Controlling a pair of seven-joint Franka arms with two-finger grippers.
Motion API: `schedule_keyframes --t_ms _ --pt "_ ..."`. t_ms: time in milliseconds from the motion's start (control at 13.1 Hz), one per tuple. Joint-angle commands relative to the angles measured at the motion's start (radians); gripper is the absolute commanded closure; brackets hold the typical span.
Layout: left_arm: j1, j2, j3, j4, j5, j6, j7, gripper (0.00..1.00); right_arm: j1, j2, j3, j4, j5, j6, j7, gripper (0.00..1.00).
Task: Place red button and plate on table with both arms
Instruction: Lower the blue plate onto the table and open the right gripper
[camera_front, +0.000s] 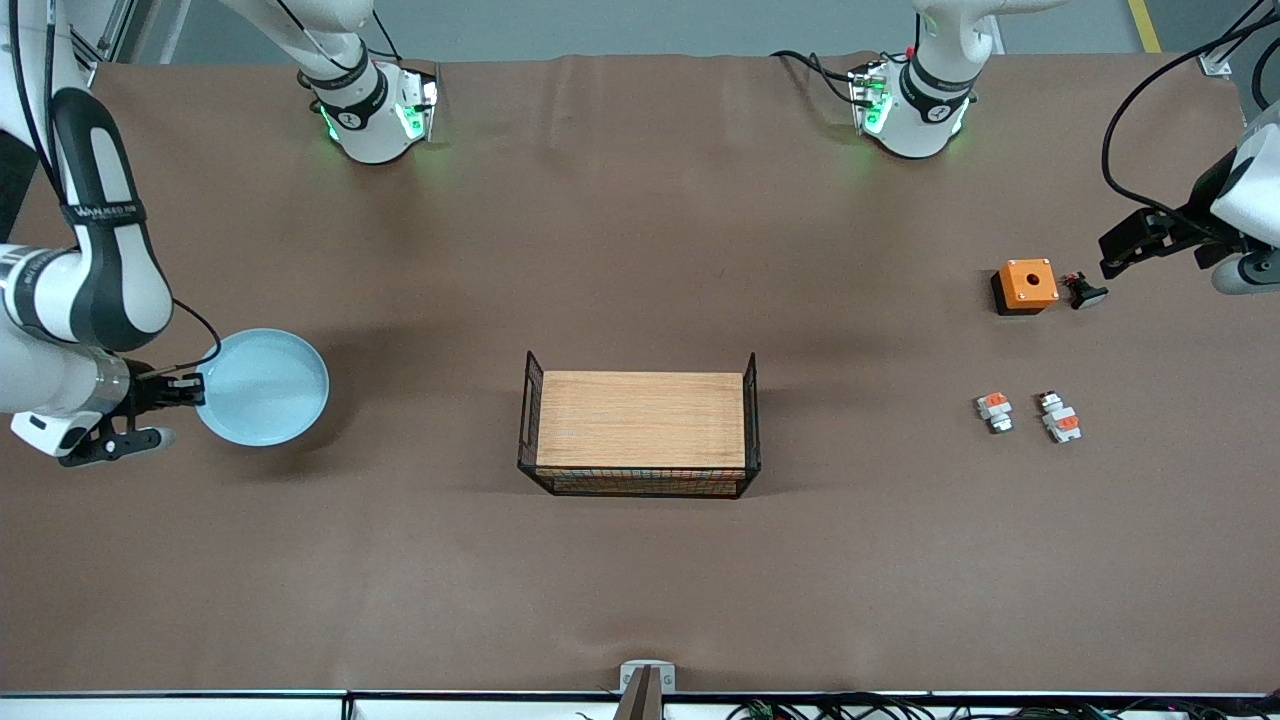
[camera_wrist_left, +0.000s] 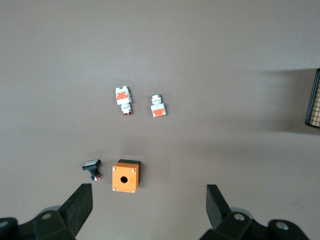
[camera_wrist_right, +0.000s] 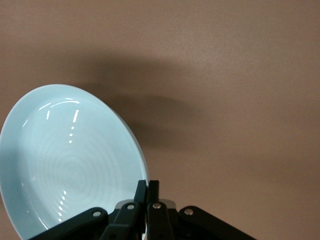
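The pale-blue plate (camera_front: 262, 386) is at the right arm's end of the table (camera_front: 640, 250). My right gripper (camera_front: 195, 390) is shut on its rim; the right wrist view shows the fingers (camera_wrist_right: 148, 184) pinching the plate (camera_wrist_right: 65, 160) edge, with a shadow on the cloth beside it. The red button (camera_front: 1060, 416), white-grey with an orange block, lies on the cloth at the left arm's end; it also shows in the left wrist view (camera_wrist_left: 123, 100). My left gripper (camera_front: 1120, 250) is open and empty in the air beside the orange box (camera_front: 1025, 285); its fingertips (camera_wrist_left: 85, 195) stand wide apart.
A wooden board with black wire ends (camera_front: 640, 430) sits mid-table. The orange box (camera_wrist_left: 125, 176) has a small black cap part (camera_front: 1085, 292) beside it. A shorter orange-and-white piece (camera_front: 995, 411) lies beside the red button.
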Motion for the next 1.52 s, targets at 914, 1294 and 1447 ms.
schedule_keyframes --t_ms 914,1294,1447 --pt "0.003 0.015 0.003 -0.012 0.006 0.036 -0.003 0.00 -0.044 -0.003 0.027 -0.130 0.016 0.123 -0.013 0.00" --pt "0.005 0.006 0.003 -0.009 0.006 0.033 0.000 0.00 0.030 -0.222 0.033 -0.057 0.030 -0.167 0.130 0.00" --pt "0.005 0.004 0.006 -0.004 0.006 0.020 0.011 0.00 0.062 -0.321 0.033 -0.056 0.053 -0.250 0.176 0.00"
